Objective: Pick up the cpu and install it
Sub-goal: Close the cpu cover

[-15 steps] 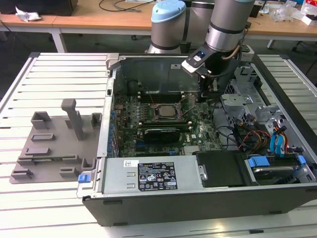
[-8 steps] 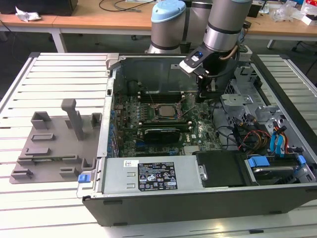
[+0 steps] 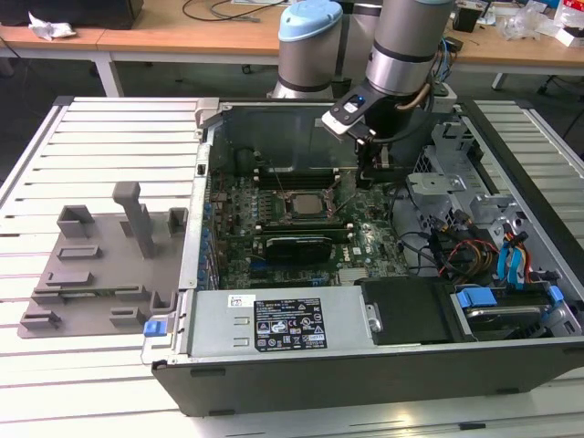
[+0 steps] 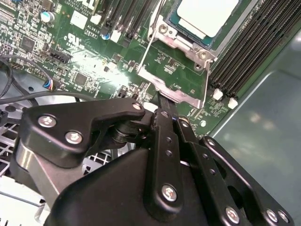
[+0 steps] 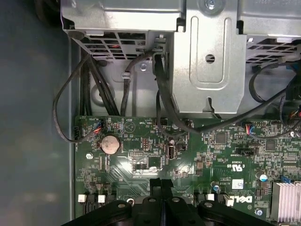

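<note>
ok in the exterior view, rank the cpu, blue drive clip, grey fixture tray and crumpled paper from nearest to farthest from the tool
1. cpu, in the socket beside the tool
2. blue drive clip, in the drive bay, exterior view's right
3. grey fixture tray, outside the case, exterior view's left
4. crumpled paper, on the far desk, exterior view's left

The cpu (image 4: 207,16) shows smooth silvery metal; the tool (image 5: 162,183) matt black; the tray (image 3: 109,265) dull grey plastic.
</note>
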Motion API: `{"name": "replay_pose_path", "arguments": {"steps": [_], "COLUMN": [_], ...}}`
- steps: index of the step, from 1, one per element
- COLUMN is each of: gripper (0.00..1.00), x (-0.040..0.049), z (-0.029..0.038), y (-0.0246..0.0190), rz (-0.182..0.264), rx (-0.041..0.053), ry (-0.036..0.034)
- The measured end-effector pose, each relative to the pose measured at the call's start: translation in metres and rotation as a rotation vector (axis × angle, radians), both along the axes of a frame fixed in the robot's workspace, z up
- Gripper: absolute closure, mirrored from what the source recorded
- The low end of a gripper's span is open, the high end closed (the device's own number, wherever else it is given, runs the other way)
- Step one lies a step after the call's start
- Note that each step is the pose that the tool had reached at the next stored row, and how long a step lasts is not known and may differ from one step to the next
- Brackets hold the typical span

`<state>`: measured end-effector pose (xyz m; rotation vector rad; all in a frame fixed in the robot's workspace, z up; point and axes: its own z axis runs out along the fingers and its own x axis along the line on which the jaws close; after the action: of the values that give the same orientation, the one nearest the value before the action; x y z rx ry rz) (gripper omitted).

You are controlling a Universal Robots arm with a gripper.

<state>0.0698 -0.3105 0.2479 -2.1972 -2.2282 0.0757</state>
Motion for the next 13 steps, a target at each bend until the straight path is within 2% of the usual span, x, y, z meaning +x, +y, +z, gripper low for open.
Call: {"name": "replay_pose_path", "arguments": {"steps": [13], "gripper": [0.89], "x": [-0.0130], "z": [0.0000], "y": [0.0000], "rz": [0.000], "rx": [0.0001], "ry": [0.0000]}}
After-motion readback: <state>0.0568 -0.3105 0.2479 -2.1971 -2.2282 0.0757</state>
